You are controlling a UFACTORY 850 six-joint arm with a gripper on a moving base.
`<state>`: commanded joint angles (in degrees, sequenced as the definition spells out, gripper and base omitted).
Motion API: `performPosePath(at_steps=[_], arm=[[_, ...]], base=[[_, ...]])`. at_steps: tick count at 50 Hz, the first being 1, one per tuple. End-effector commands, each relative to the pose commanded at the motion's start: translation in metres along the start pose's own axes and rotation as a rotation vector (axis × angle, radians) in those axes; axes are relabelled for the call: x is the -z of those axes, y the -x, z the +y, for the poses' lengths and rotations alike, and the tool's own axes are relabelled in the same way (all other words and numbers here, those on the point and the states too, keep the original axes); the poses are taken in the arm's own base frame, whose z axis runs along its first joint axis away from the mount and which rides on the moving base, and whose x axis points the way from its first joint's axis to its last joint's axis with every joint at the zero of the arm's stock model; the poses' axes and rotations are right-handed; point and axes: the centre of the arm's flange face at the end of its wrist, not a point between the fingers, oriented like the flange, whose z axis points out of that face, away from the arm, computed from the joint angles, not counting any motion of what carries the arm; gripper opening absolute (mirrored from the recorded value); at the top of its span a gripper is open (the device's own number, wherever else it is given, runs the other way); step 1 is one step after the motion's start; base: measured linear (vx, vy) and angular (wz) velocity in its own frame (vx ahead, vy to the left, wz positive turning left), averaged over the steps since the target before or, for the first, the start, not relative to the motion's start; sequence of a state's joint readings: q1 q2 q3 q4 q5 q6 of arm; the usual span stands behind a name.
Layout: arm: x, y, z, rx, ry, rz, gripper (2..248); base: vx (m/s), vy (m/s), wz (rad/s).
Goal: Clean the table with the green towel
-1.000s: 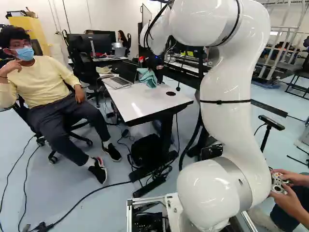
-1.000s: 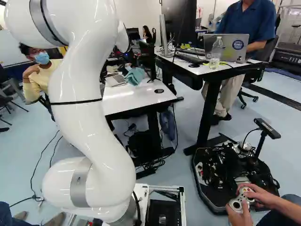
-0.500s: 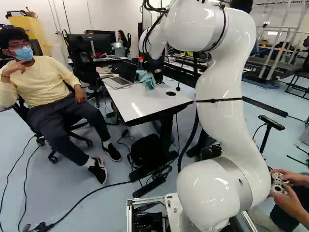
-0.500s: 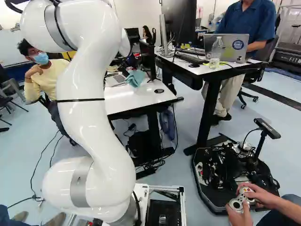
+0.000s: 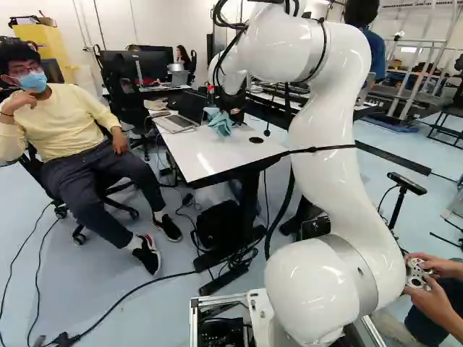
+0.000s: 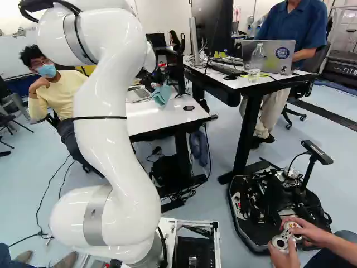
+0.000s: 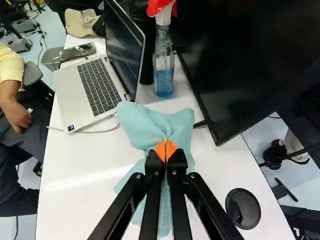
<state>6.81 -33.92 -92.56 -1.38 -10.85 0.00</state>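
Green towel [image 7: 147, 125] (mid-pinch) over table [image 7: 80, 165]

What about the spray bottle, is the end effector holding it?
No, the end effector pinches the green towel, while the spray bottle stands apart.

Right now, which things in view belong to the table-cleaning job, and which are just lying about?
Job: towel, held in the gripper; table.
Lying about: laptop, phone, monitor, spray bottle (possibly for cleaning, but unnamed in the task).
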Motion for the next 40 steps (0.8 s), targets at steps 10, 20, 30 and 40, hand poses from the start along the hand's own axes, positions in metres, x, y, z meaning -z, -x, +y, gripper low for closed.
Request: performPosePath(at_steps=[10, 20, 30, 40], arm=[[-0.013, 0.004, -0.001, 0.0, -0.001, 0.0, 25], [-0.028, 0.01, -0.004, 0.003, -0.004, -0.012, 25], [-0.041, 0.015, -0.008, 0.007, -0.008, -0.026, 25], [-0.053, 0.022, -0.009, 0.007, -0.009, -0.041, 25]], base=[[0.0, 0.0, 0.0], [0.0, 0.0, 0.0], [0.0, 0.0, 0.0], [0.0, 0.0, 0.0]])
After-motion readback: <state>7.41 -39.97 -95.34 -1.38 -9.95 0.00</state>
